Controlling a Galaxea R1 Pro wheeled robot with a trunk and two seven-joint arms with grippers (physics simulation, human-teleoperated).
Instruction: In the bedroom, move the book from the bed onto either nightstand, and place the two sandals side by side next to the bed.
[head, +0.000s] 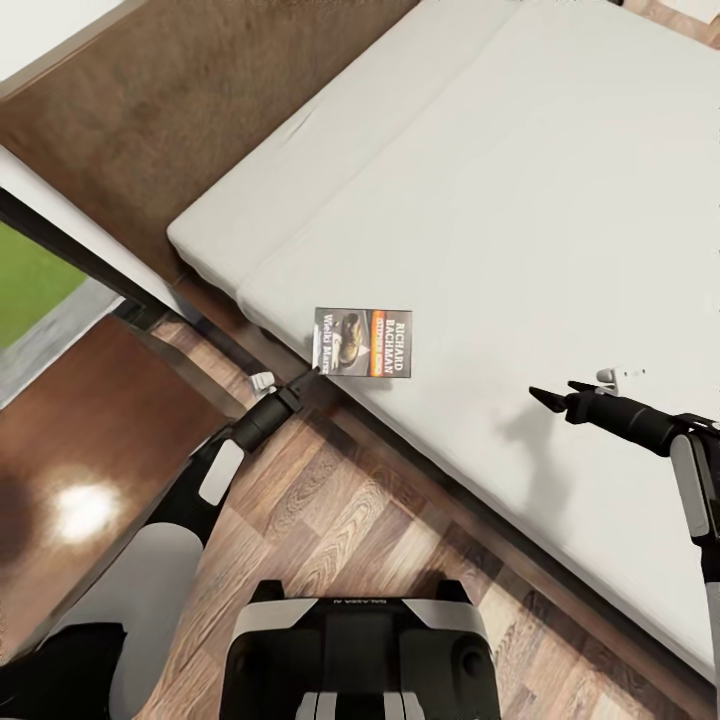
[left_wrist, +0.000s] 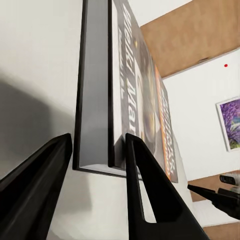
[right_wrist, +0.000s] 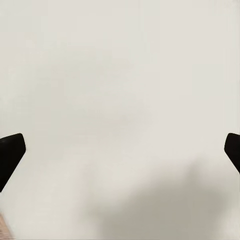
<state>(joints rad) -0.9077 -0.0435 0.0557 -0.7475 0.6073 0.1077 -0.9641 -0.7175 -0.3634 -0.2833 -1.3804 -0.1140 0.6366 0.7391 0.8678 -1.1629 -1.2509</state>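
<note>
Book (head: 362, 341) transfer is in hand: the left hand (head: 312, 374) pinches its edge at the near edge of the bed (head: 520, 180), the right hand (head: 563, 393) hovers spread, and next comes carrying it to a nightstand.

Purple framed pic (left_wrist: 230, 122) on white wall, green lawn (head: 25, 285) outside.

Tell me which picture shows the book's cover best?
The head view. There the book is held up near the mattress edge with its whole cover facing the camera, lettering readable, the left gripper at its edge. The left wrist view shows its page edges close up, the cover at a steep slant. The right wrist view looks at plain mattress.
</note>
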